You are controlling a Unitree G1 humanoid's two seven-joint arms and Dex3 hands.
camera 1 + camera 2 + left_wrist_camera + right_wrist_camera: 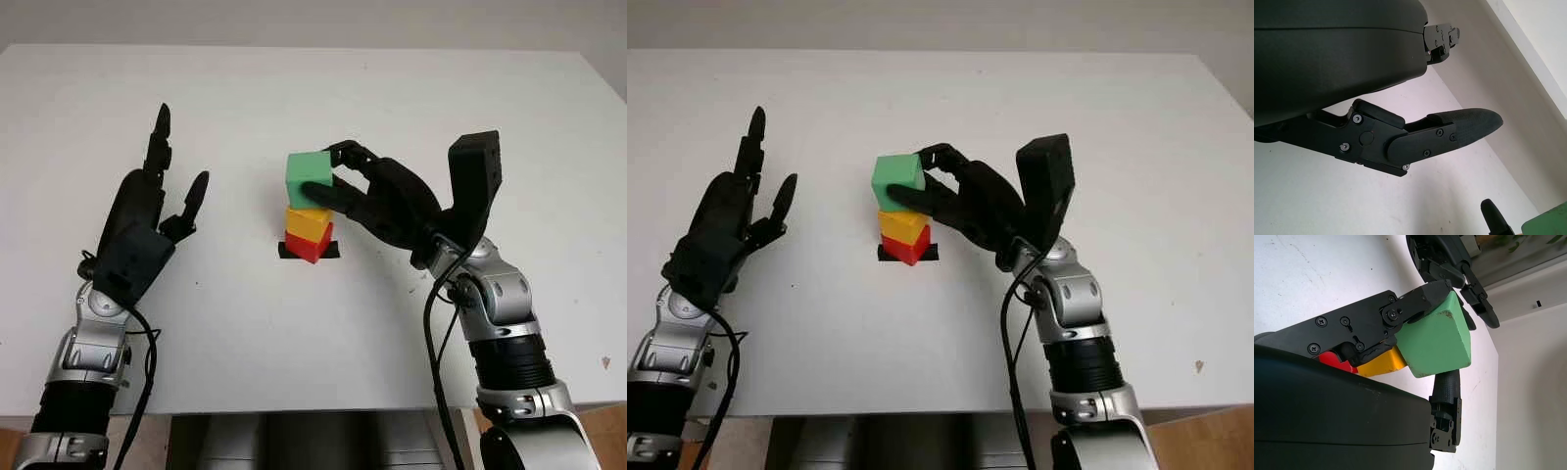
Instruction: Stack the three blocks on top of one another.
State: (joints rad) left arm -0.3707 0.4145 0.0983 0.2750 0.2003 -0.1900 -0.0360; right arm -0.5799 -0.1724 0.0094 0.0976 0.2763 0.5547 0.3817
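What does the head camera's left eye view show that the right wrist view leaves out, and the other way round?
The left eye view, unlike the right wrist view, takes in the red block sitting on a black mark on the white table, and the whole open left hand raised beside the stack. The right wrist view alone gives a close look at the fingers pressed against the green block. Both show the right hand gripping the green block above the yellow block.

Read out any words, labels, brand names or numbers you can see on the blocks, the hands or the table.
None: no readable text anywhere.
Green block, held by the right hand: plain faces.
Yellow block and red block: plain.
Left hand, open above the table: only screws, no markings.
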